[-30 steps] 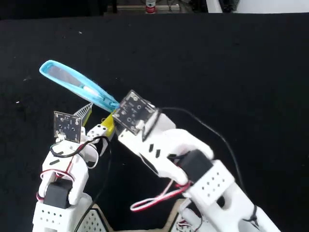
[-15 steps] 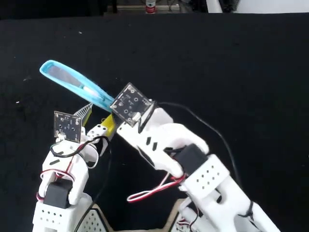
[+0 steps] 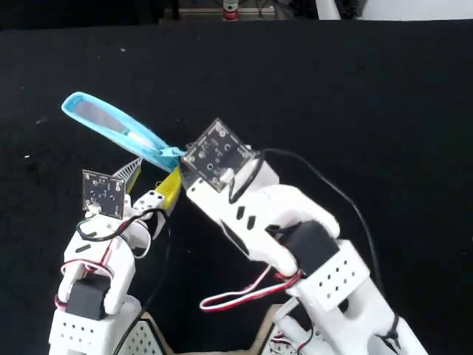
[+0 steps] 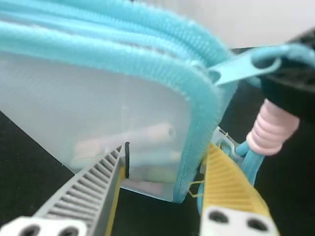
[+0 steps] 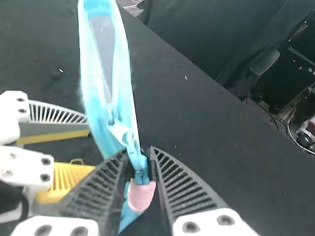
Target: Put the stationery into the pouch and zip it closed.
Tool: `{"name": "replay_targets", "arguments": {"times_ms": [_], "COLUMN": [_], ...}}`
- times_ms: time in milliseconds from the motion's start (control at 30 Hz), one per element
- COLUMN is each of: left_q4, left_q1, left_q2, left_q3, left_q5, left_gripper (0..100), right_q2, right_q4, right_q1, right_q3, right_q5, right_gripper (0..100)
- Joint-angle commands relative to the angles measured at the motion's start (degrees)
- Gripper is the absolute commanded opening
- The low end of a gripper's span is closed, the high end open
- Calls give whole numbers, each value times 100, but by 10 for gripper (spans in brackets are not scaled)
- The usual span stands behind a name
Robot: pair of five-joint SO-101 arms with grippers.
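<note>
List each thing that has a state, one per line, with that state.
Translucent blue zip pouch: held by one end.
Pale stationery sticks: inside the pouch.
Turquoise zip: shut where visible.
Left gripper: open around the pouch.
Right gripper: shut on the blue pull strap.

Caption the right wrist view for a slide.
Right claw pinching the pink-beaded zipper pull of a translucent blue plastic pouch.

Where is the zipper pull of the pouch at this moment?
In the right wrist view the zipper pull sits at the end of the pouch nearest the right gripper, which pinches the cord tied to it.
</note>
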Motion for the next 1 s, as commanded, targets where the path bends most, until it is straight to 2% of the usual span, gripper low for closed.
{"name": "replay_targets", "arguments": {"times_ms": [0,133,233,533,733,967], "left_q4": [466,1178,1345,18,-114,-246], "left_q1": [101,347,760,374,303,338], "left_q2": [-44,-44,-44,-44,-44,0], "left_q3": [-716,-1262,-1420,-558,-479,-453], "left_q5": [9,9,9,9,-35,0], "left_gripper": [244,245,245,243,243,243], "right_q2": [620,1288,1534,1332,1323,1323], "right_q4": [686,1169,1257,1916,1943,1978], "right_q1": [97,97,97,88,88,-255], "right_q3": [-1191,-1921,-2185,-2422,-2422,-2589], "right_q5": [-44,-26,-9,211,316,501], "right_gripper": [11,11,11,11,11,11]}}
